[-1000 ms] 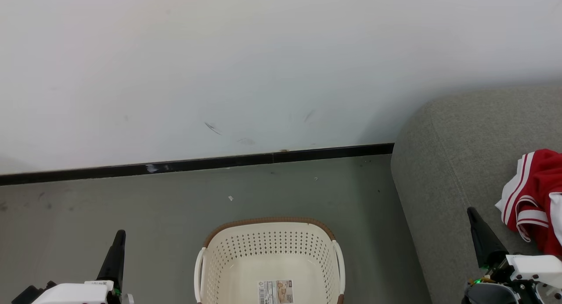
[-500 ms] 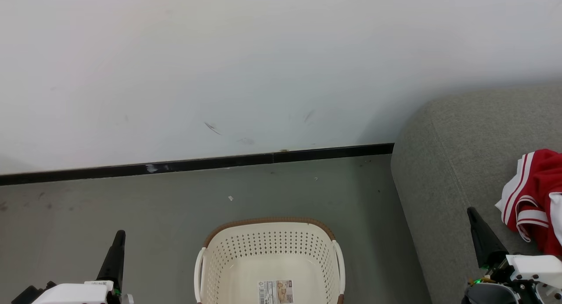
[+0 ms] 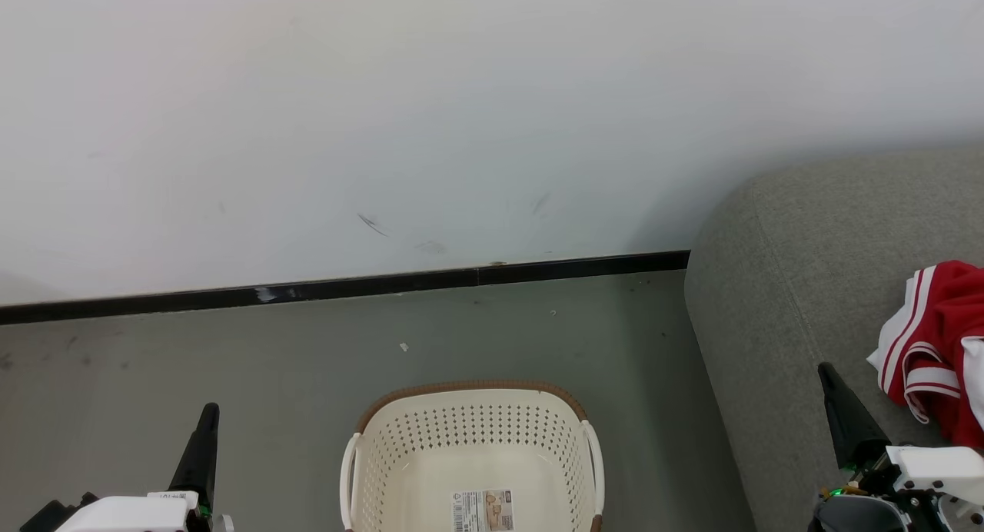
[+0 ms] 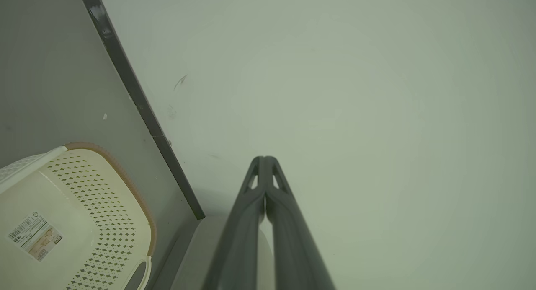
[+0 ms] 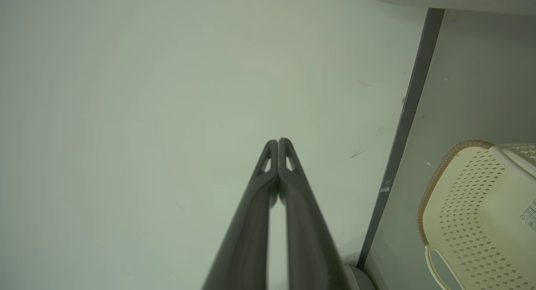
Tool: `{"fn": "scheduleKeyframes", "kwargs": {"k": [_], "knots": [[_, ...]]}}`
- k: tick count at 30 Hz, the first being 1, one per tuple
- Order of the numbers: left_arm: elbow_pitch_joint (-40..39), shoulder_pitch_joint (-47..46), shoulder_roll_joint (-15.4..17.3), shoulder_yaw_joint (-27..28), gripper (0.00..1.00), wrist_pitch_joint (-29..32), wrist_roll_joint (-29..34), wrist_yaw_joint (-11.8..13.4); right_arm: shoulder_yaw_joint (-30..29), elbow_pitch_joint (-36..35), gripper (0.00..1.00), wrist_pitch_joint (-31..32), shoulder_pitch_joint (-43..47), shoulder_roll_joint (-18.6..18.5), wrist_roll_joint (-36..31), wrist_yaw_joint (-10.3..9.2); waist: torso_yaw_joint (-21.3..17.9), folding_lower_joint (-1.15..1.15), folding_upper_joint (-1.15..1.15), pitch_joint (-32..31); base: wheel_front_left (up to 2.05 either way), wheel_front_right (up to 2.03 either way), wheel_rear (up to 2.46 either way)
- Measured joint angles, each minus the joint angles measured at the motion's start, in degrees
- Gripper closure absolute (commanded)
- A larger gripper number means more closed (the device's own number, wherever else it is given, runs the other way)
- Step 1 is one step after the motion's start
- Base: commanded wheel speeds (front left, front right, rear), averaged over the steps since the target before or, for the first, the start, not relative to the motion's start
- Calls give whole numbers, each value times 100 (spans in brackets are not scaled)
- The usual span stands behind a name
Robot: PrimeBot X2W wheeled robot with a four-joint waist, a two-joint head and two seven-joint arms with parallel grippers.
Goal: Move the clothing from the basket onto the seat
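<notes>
The cream perforated basket [image 3: 473,455] with a brown rim stands on the floor at the bottom centre, holding nothing but a label sticker [image 3: 483,510]. Red clothing [image 3: 934,347] with white stripes lies crumpled on the grey seat [image 3: 792,301] at the right edge. My left gripper [image 3: 207,413] is shut and empty, left of the basket. Over the seat's front, my right gripper [image 3: 826,372] is shut and empty, just left of the clothing. In the left wrist view the basket [image 4: 104,206] shows beside the shut left gripper [image 4: 264,159]. The right wrist view has the basket [image 5: 473,206] right of the shut right gripper [image 5: 278,141].
A white wall [image 3: 384,117] with a black baseboard [image 3: 346,287] runs behind the basket. Grey floor [image 3: 231,363] spreads between the wall, the basket and the sofa's rounded corner.
</notes>
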Motion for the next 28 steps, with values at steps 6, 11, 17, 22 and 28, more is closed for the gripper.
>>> {"fn": "scheduleKeyframes", "kwargs": {"k": [6, 11, 17, 22, 28], "knots": [[1, 0, -1, 2, 100, 0, 0, 0, -5, 1, 100, 1, 0, 4, -1, 0, 0, 0, 0, 0, 0, 0, 0], [1, 0, -1, 3, 100, 0, 0, 0, -9, 2, 100, 1, 0, 5, -1, 0, 0, 0, 0, 0, 0, 0, 0], [2, 0, -2, 4, 100, 0, 0, -1, -11, 2, 100, 2, 0, 9, -2, 0, 0, 0, 0, 0, 0, 0, 0], [3, 0, -3, 8, 100, 0, 0, -1, -13, 3, 100, 11, 0, 12, -2, 0, 0, 0, 0, 0, 0, 0, 0], [3, 0, -4, 10, 100, 0, 0, -1, -16, 4, 100, 19, 0, 18, -2, 0, 0, 0, 0, 0, 0, 0, 0]]}}
